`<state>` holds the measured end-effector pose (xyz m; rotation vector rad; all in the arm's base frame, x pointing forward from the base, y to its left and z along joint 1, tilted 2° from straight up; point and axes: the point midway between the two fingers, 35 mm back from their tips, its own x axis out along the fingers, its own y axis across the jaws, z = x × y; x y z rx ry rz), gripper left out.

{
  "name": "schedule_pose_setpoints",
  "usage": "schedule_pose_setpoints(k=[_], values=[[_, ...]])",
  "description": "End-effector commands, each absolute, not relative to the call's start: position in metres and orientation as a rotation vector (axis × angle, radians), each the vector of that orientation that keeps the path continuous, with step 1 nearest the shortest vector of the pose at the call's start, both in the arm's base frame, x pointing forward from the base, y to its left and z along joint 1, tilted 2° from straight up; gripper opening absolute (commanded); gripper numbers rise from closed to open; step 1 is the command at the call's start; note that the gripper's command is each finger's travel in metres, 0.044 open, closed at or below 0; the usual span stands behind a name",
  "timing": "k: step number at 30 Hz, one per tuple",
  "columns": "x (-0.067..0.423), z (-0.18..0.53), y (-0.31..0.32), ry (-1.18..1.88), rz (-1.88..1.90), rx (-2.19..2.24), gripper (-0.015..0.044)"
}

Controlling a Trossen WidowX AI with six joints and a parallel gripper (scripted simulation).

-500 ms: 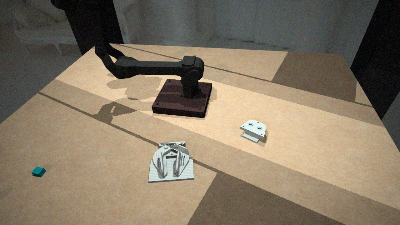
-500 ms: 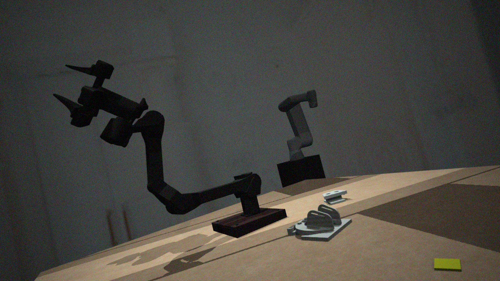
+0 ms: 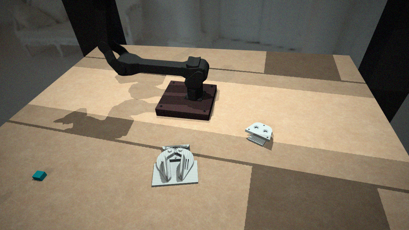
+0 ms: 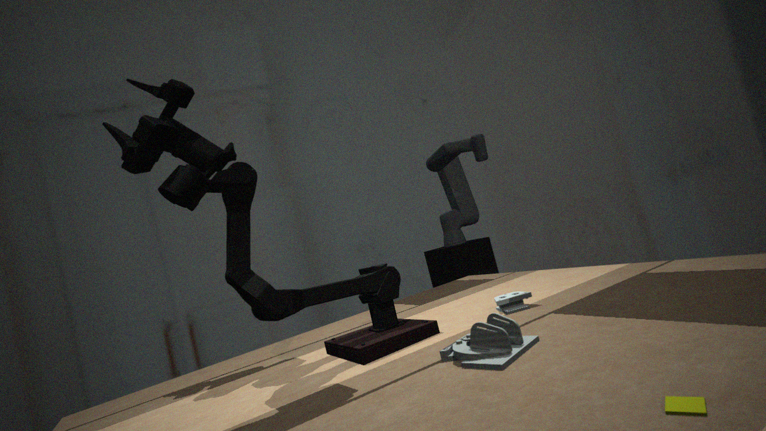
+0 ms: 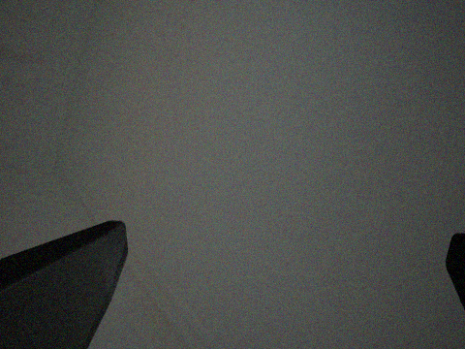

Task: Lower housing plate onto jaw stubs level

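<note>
Spreading its fingers wide and gripping nothing, holding the gripper [image 4: 115, 102] [image 5: 289, 244] high against a dim grey wall [image 3: 243, 22] [image 4: 321, 80] [image 5: 242, 121]. Rising from a dark red base board [image 3: 182, 110] [image 4: 345, 348] on a tan table [image 3: 314, 114] [image 4: 616, 364], lit in pale and shadowed bands. Resting on a small ribbed stand [image 3: 256, 139] [image 4: 514, 307], well apart from the two jaws [image 3: 167, 168] [image 4: 490, 338], with the housing plate [image 3: 260, 133] [image 4: 520, 295]. Showing another arm [image 4: 459, 187] beyond the table.
</note>
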<state>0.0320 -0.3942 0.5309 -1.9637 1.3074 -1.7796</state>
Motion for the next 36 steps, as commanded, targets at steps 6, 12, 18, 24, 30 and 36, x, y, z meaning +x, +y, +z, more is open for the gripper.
schedule_pose_setpoints(k=[6, 12, 18, 24, 30, 36], values=[[0.015, 0.571, -0.345, 1.361, -1.946, -2.073, 0.0440], [0.006, 0.592, -0.312, 1.400, -2.056, -2.131, 0.0440], [-0.002, 0.610, -0.276, 1.446, -2.176, -2.178, 0.0440], [-0.010, 0.627, -0.239, 1.500, -2.309, -2.211, 0.0440], [-0.013, 0.635, -0.205, 1.443, -2.429, -2.230, 0.0440], [-0.015, 0.641, -0.165, 1.341, -2.573, -2.248, 0.0440]])
